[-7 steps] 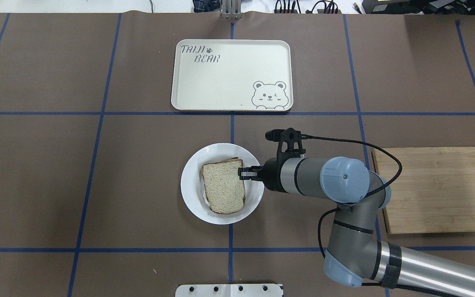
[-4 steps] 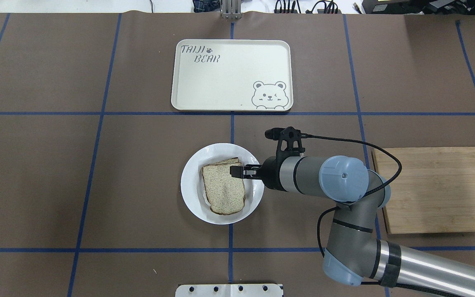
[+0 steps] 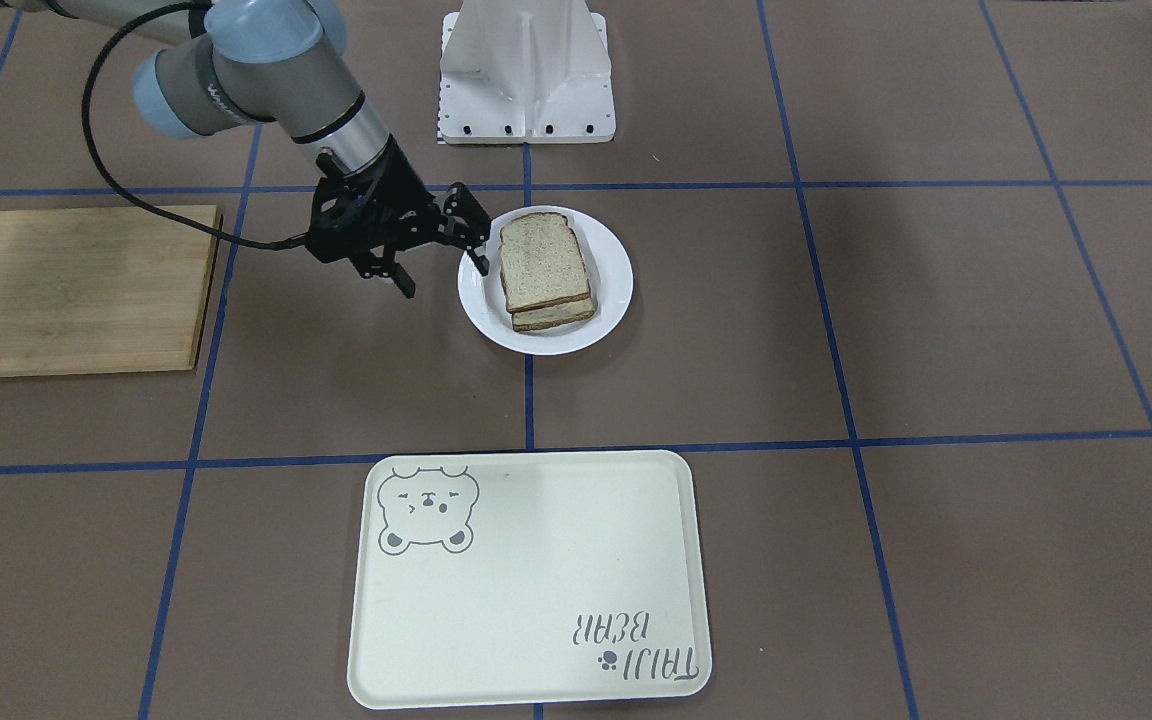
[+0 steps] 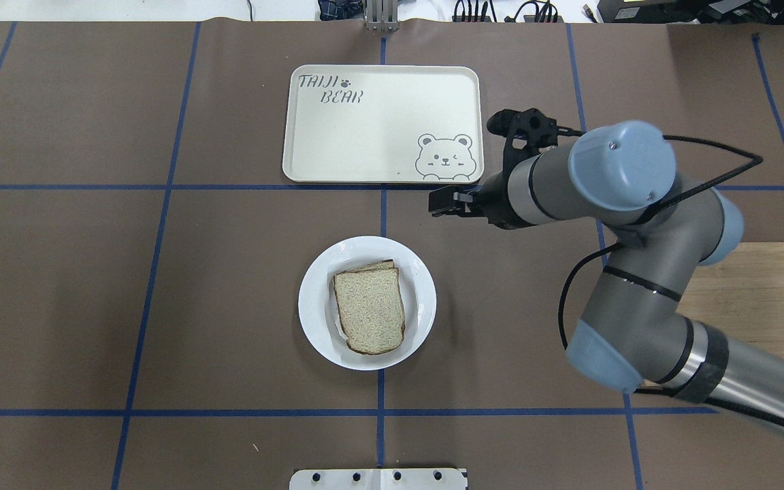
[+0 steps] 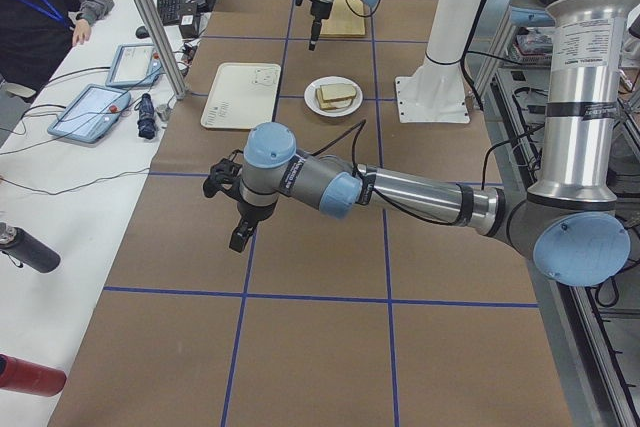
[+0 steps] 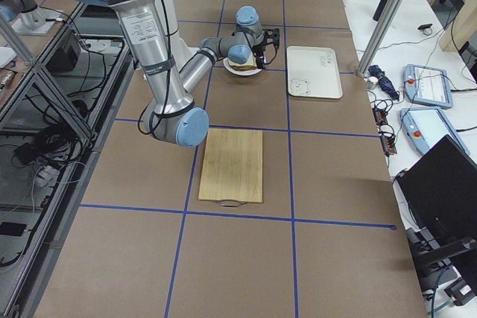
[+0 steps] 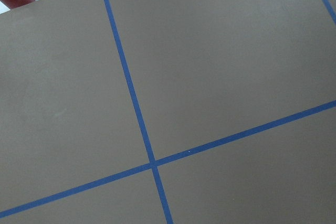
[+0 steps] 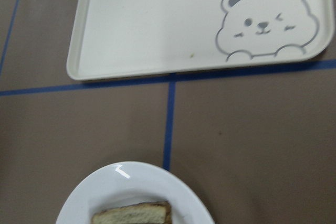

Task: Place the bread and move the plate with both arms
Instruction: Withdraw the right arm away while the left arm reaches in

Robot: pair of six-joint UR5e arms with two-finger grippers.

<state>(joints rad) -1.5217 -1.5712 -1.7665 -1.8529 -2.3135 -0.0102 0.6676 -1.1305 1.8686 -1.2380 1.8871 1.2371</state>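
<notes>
Right gripper (image 4: 437, 202) apart from bread (image 4: 369, 309)

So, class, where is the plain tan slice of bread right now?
Overhead, the tan bread slice lies on the round white plate at mid-table, atop another slice, on the robot's side of the cream bear tray.

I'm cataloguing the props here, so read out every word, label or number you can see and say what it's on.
"TAIJI BEAR", with a paw print between the words: on the cream tray.
Lettering on the right arm: too blurred to read.
Label on the upright tube of the left arm: too small to read.
No other text shows.
</notes>
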